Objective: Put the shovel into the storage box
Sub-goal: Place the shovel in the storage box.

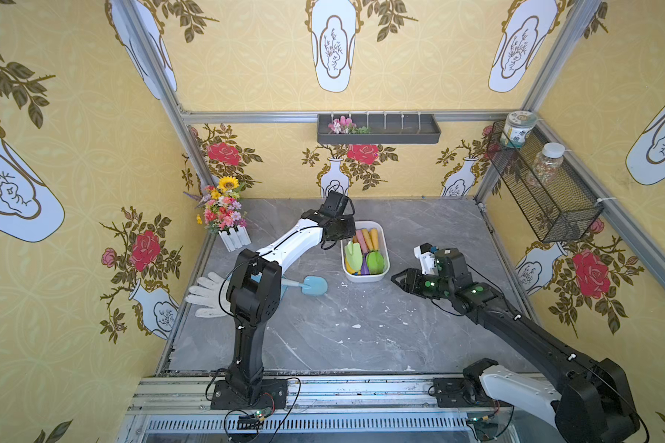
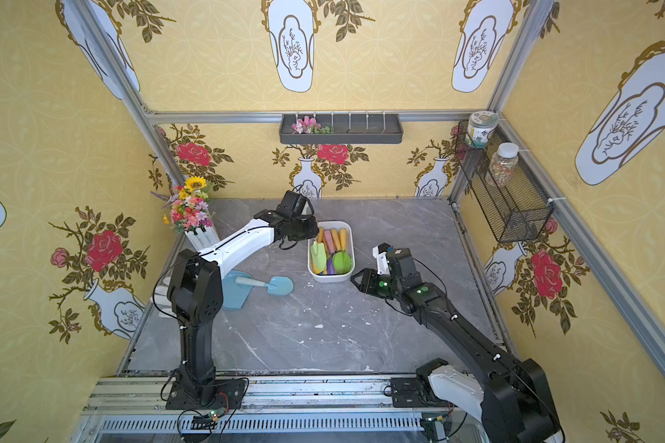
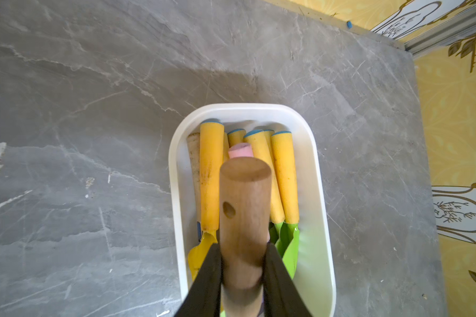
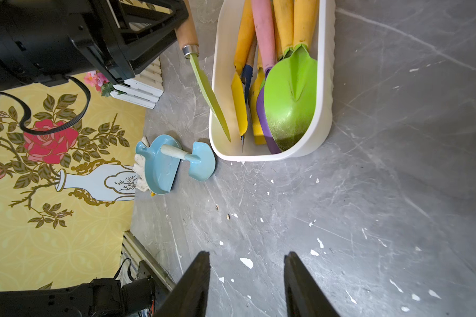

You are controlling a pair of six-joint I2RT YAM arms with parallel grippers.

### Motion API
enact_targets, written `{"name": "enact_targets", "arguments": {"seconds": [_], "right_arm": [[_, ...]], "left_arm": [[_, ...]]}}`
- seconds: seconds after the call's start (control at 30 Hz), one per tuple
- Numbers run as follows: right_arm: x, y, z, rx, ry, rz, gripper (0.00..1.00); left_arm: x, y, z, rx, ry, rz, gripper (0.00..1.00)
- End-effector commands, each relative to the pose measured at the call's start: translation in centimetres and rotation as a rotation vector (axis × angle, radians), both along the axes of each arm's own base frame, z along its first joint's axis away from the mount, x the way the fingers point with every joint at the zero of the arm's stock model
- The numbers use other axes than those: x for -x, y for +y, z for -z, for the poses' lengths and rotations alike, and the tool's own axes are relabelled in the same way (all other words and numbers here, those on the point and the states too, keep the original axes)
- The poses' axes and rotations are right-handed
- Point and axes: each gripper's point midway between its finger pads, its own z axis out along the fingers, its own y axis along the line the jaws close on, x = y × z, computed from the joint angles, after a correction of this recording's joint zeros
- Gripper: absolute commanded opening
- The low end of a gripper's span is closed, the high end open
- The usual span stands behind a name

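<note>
The white storage box (image 1: pixel 365 279) (image 2: pixel 331 279) (image 3: pixel 320 192) (image 4: pixel 327 82) stands mid-table and holds several shovels with yellow and pink handles. My left gripper (image 1: pixel 340 230) (image 2: pixel 304 230) (image 3: pixel 242 247) is shut on the wooden handle of a shovel (image 3: pixel 243 219) (image 4: pixel 187 30). That shovel's light green blade (image 1: pixel 353 253) (image 4: pixel 209 93) slants down into the box by its left wall. My right gripper (image 1: pixel 396 278) (image 2: pixel 356 279) (image 4: pixel 246 255) hangs open and holds nothing, just right of the box's near end.
A light blue shovel (image 1: pixel 315 285) (image 2: pixel 281 285) (image 4: pixel 201 164) lies left of the box, its handle resting on a blue dustpan (image 2: pixel 233 291). A white glove (image 1: pixel 208 295) and a flower pot (image 1: pixel 227 218) sit at the left edge. White chips litter the table.
</note>
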Motion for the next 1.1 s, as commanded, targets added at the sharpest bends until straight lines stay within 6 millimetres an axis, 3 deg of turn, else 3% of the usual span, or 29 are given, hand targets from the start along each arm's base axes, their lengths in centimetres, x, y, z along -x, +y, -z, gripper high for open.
{"name": "enact_targets", "arguments": {"seconds": [0.0,0.37,0.53,0.73,1.07], "right_arm": [[-0.3,-0.2,0.0,0.009,-0.015,0.008,0.48],[-0.6,0.0,-0.1,0.003,-0.015,0.005,0.48],[-0.5,0.0,-0.1,0.001,-0.014,0.006,0.48],[-0.2,-0.1,0.0,-0.002,-0.012,0.008,0.48],[-0.3,0.0,0.1,-0.009,-0.009,0.011,0.48]], "left_arm": [[0.0,0.0,1.0,-0.032,0.008,0.009,0.12],[0.3,0.1,3.2,-0.123,0.048,-0.004,0.18],[0.1,0.1,3.4,-0.140,0.049,-0.013,0.26],[-0.1,0.1,2.6,-0.139,0.034,-0.025,0.44],[0.4,0.0,-0.4,-0.104,-0.015,-0.020,0.44]]}}
